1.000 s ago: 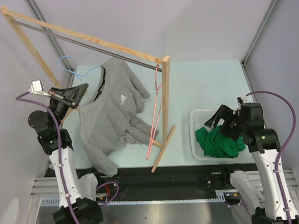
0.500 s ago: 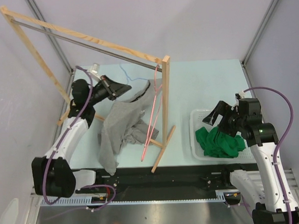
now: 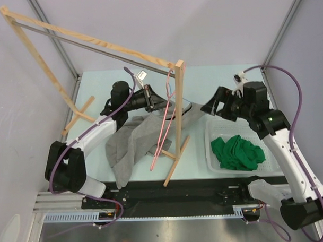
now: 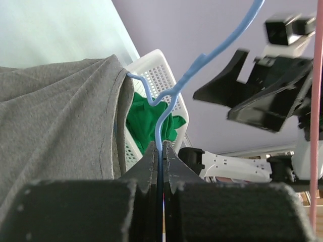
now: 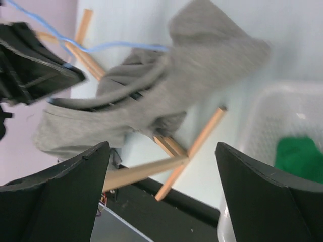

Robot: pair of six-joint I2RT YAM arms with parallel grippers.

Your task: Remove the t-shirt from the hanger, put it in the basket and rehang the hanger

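Grey cotton t-shirt [image 3: 131, 146] is still threaded on the thin blue wire hanger [image 4: 202, 59], so the core of the task is not done. Left gripper [image 3: 154, 100] is pinched tight on the hanger's wire just under the hook; the left wrist view shows both fingers [image 4: 174, 164] pressed together with the wire between them. Hook looks free in the air, not on the rail of the light wooden clothes rack [image 3: 179, 99], so taking it off the rack seems finished.

Shirt's collar end hangs at the hanger beside the rack's upright post. The rest trails to about 7 o'clock from the post and lies slack on the pale green table [image 3: 223, 79]. Part of it appears pushed past the post toward 3 o'clock.

Right gripper [image 3: 209, 106] sits at about 2 o'clock from the post, aimed at the shirt, jaws spread wide and holding nothing, not touching the fabric.

Left to do, by my read: right gripper closes on the cloth near the collar or shoulder and draws it off while the left keeps the hanger fixed. Neither shoulder looks clear of the wire, though folds hide this.

Also there: white plastic mesh basket [image 3: 211, 146] at 4 o'clock holding crumpled green cloth [image 3: 238, 153], and a pink wire hanger [image 3: 163, 134] hanging by the post.
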